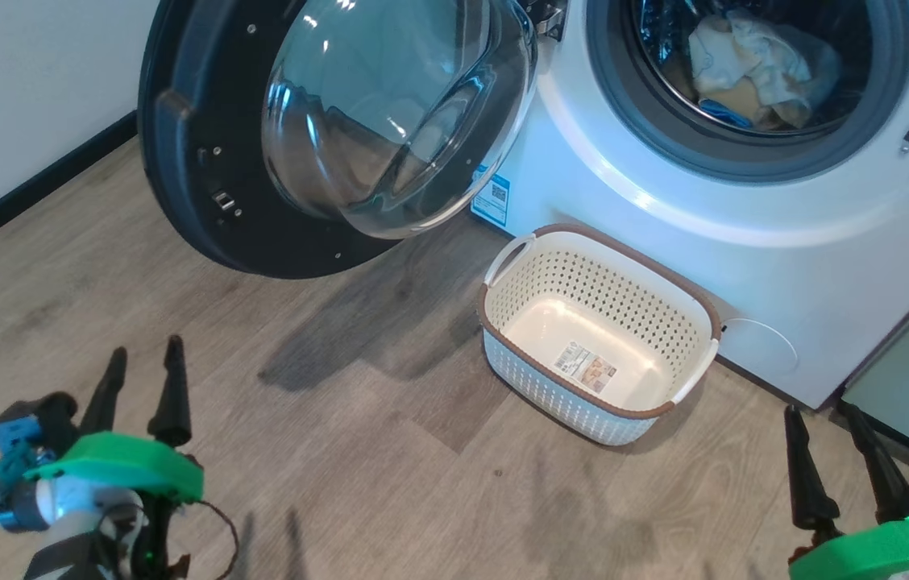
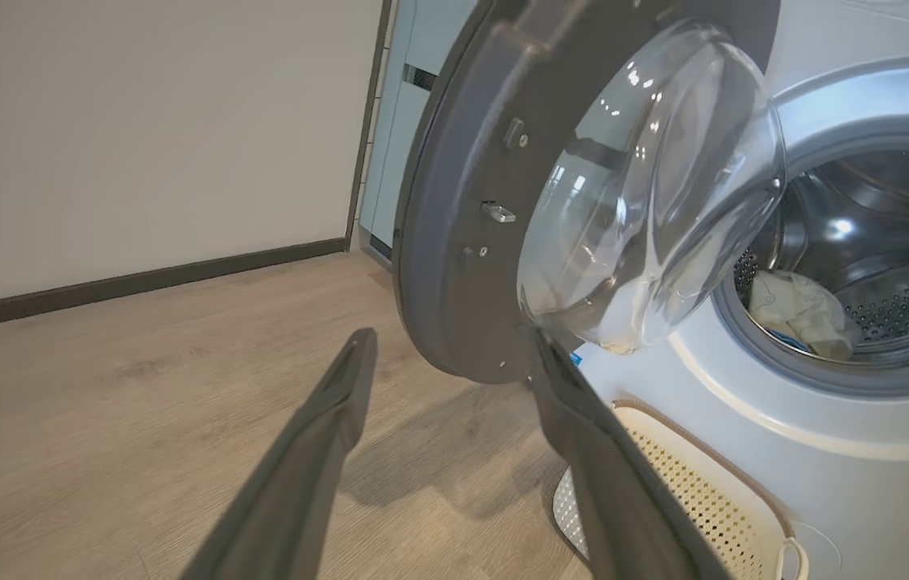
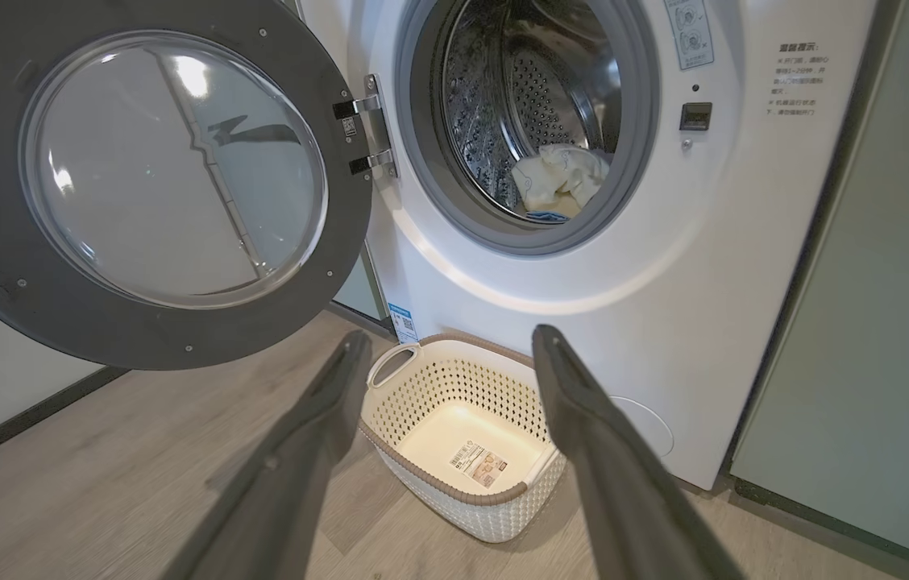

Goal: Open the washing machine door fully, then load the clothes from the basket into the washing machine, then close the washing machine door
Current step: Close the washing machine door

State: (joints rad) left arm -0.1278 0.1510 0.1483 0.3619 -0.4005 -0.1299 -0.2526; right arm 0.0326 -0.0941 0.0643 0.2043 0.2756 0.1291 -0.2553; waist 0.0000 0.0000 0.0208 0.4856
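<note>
Fingers (image 1: 172, 395) of left gripper (image 1: 146, 350) and right gripper (image 1: 823, 415) are spread apart, nothing gripped; the washing machine door (image 1: 180, 161) is swung open leftward.

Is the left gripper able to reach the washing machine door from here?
Likely yes: the left gripper, open and empty, points at the washing machine door, which stands wide open ahead with just floor between; the basket sits off to the right.
</note>
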